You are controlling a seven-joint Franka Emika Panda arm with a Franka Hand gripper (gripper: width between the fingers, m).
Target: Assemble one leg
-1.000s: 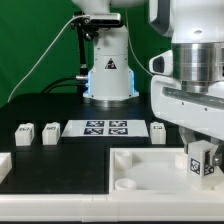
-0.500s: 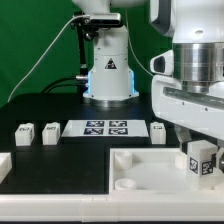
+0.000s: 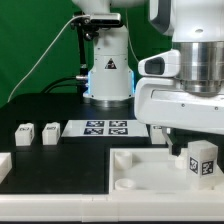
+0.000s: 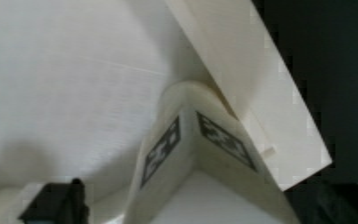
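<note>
Since the earlier frames the arm's wrist has been turning and the gripper has opened, the leg (image 3: 201, 158) standing in the tray in much the same pose. The tool (image 3: 199, 150) is hanging over the tray (image 3: 140, 170) at the exterior view's right; a black finger is visible beside the leg, and the gripper is open, not pinching the leg. In the wrist view the leg (image 4: 208, 150) is lying close against a white tray wall (image 4: 247, 90), tags on two faces. The step in hand is probably twisting the leg into a corner socket of the tray. Next, the arm is likely needing more turns while keeping the leg upright. Three spare legs (image 3: 22, 134), (image 3: 50, 132), (image 3: 158, 130) are resting on the desk (image 3: 60, 110) beside the marker board (image 3: 104, 128).
</note>
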